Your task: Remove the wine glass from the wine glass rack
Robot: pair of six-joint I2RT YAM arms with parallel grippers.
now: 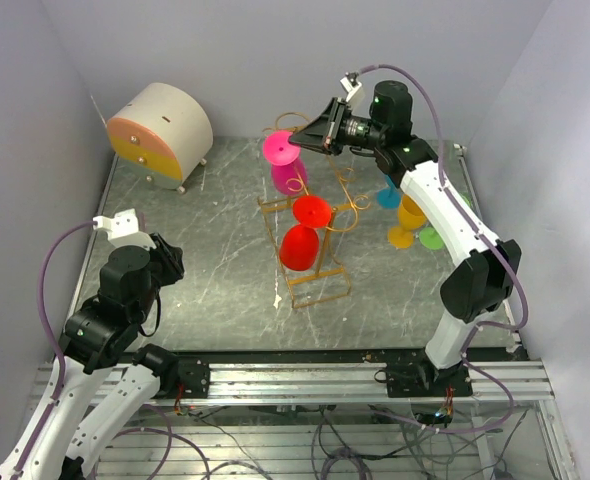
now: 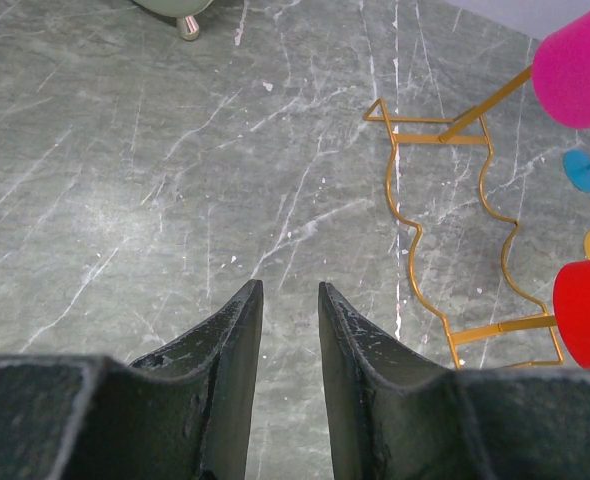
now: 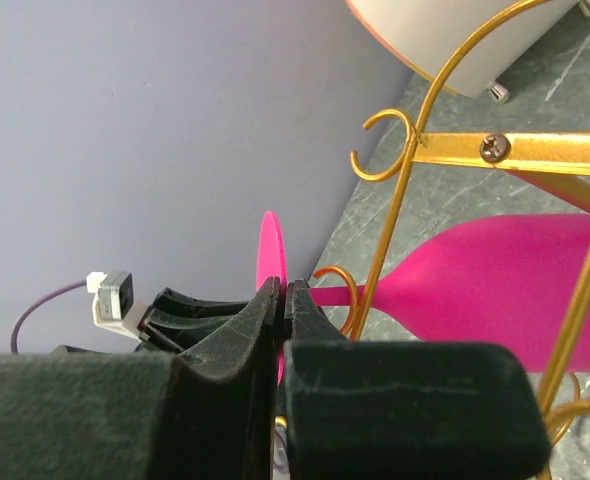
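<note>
The right hand (image 3: 282,287) is closed on the pink wine glass (image 3: 495,280), and it pinches the thin round foot at its edge. The glass is on the wine glass rack (image 3: 545,150), at the upper part, with the foot on top and the bowl below; its stem passes through one curled hook. A red wine glass (image 1: 298,247) hangs lower on the same rack, nearer to the arms. The rack stands around the middle of the bench (image 2: 125,180). The left hand (image 2: 290,290) is high over the bench, well apart from the rack; its fingers stand a little apart and nothing is between them. A round cream box (image 1: 160,130) is at the back left; blue, yellow and green glasses (image 1: 410,215) stand behind the right arm.
</note>
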